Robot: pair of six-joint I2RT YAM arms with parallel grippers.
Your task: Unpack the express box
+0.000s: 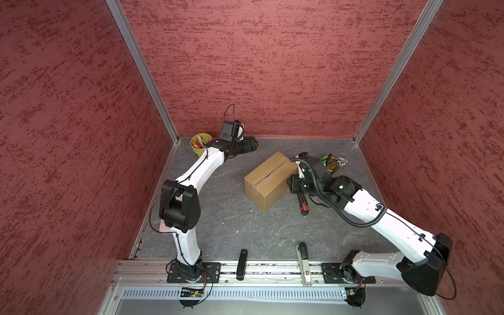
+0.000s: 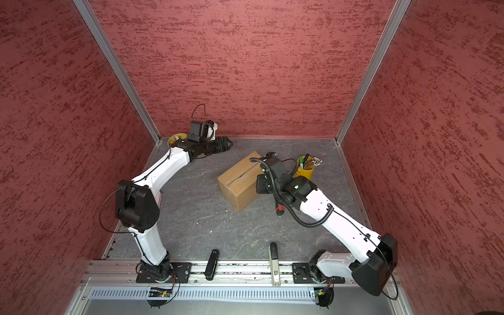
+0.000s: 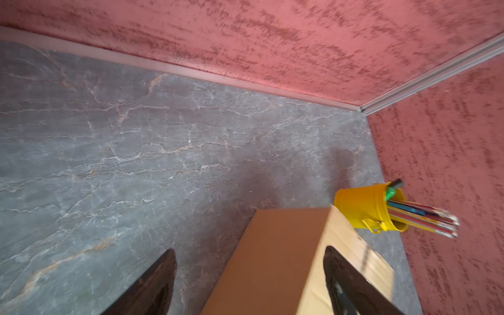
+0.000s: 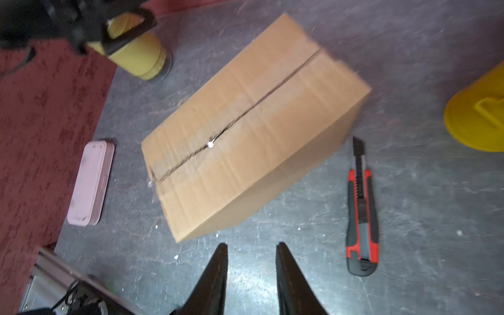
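The express box (image 1: 268,178) (image 2: 240,181) is a brown carton lying at an angle mid-table. Its flaps are down, and a jagged slit runs along the centre seam (image 4: 245,117). My left gripper (image 1: 252,144) (image 3: 249,252) hovers near the back wall, behind the box's far end. It is wide open and holds nothing, with the box (image 3: 286,259) just ahead of its fingers. My right gripper (image 4: 251,245) hangs over the table off the box's near right corner, with a narrow gap and only tabletop between its fingers. A red and black utility knife (image 4: 361,218) (image 1: 304,204) lies loose beside the box.
A yellow pen cup (image 1: 330,163) (image 3: 365,207) stands right of the box, and another cup (image 1: 200,144) sits in the back left corner. A pink tin case (image 4: 90,182) lies by the left wall. A black stapler (image 1: 241,264) and a grey tool (image 1: 304,261) rest on the front rail.
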